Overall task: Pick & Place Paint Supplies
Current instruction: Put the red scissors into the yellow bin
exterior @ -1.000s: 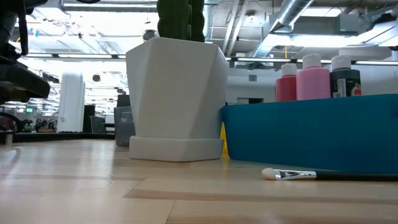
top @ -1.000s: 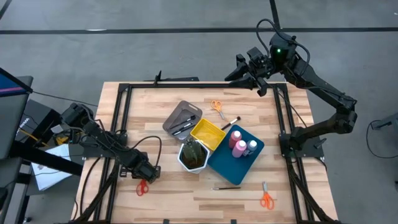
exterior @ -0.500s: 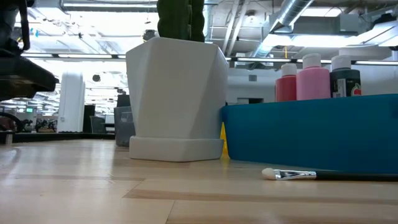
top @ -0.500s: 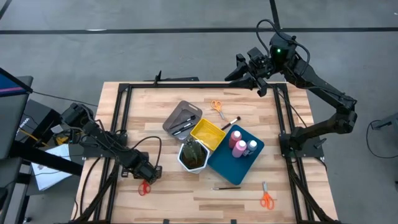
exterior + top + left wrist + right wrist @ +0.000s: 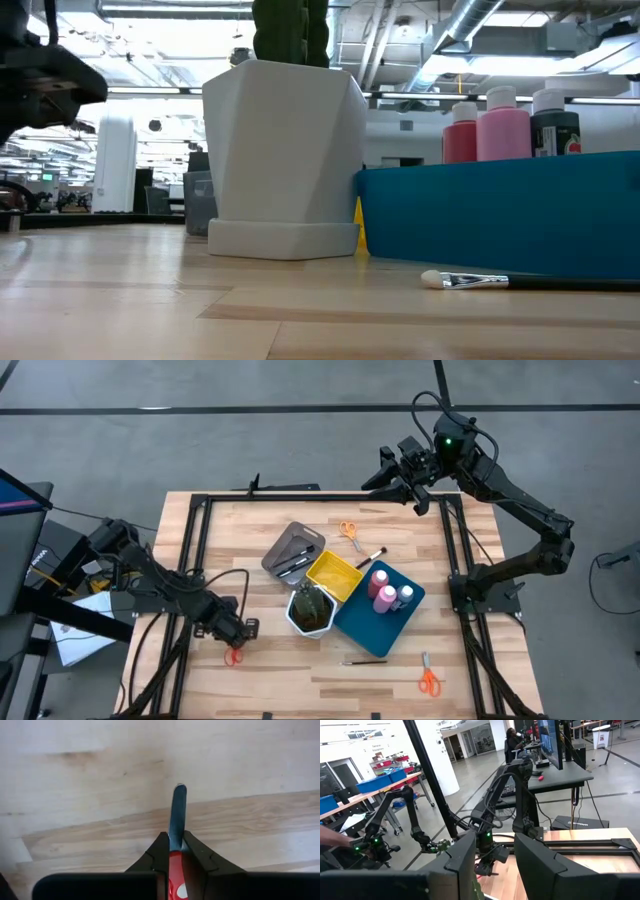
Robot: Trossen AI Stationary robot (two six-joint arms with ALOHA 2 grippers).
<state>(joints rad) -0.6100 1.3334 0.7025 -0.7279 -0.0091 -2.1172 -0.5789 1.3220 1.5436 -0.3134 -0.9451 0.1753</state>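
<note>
My left gripper (image 5: 236, 632) is at the table's near left, shut on red-handled scissors (image 5: 232, 655); the blades (image 5: 178, 810) stick out past its fingertips. My right gripper (image 5: 400, 482) is open and empty above the far right edge. Two pink bottles (image 5: 383, 588) and a black white-capped bottle (image 5: 405, 595) stand in the blue tray (image 5: 360, 628). Orange scissors lie at the far middle (image 5: 349, 532) and near right (image 5: 429, 678). One brush (image 5: 370, 558) lies by the yellow tray, another (image 5: 362, 661) in front of the blue tray. My left gripper pinches the scissors between its two fingers where the red handle meets the blades (image 5: 174, 856). The fingers lie along the scissors, and the shut blades point forward past the tips over the wood. The red handle loops (image 5: 232, 656) show on the gripper's near side.
A grey tray (image 5: 290, 550) holding dark brushes, a yellow tray (image 5: 333, 575) and a white hexagonal pot (image 5: 310, 610) with a green plant stand at the table's middle. A black frame (image 5: 195, 550) runs along the table's left, far and right sides.
My left gripper has gone up and a little toward the table's far edge, still shut on the red-handled scissors, which have risen with it.
</note>
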